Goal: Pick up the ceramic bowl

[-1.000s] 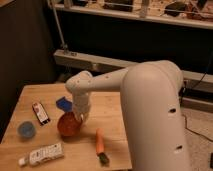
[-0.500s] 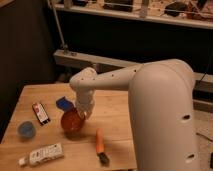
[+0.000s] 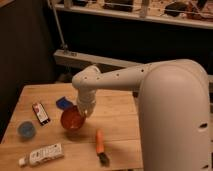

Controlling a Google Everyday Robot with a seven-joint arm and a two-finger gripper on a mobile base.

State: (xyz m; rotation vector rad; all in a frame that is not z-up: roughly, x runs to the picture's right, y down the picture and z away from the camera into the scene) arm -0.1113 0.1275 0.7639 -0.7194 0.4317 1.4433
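The orange-red ceramic bowl [image 3: 71, 120] hangs tilted just over the wooden table [image 3: 117, 115], its opening turned toward the camera. My gripper [image 3: 85, 109] comes down from the white arm and is shut on the bowl's right rim. The arm's wrist hides the fingers' upper part and the far rim of the bowl.
A small blue cup [image 3: 26, 130] stands at the left. A dark packet [image 3: 41, 113] and a blue object [image 3: 64, 103] lie left of the bowl. A white tube [image 3: 42, 154] lies at the front left, and an orange carrot with a green top at the front. Dark shelving stands behind.
The bowl has moved a little right and up with my gripper and now tilts more. The other objects have not moved.
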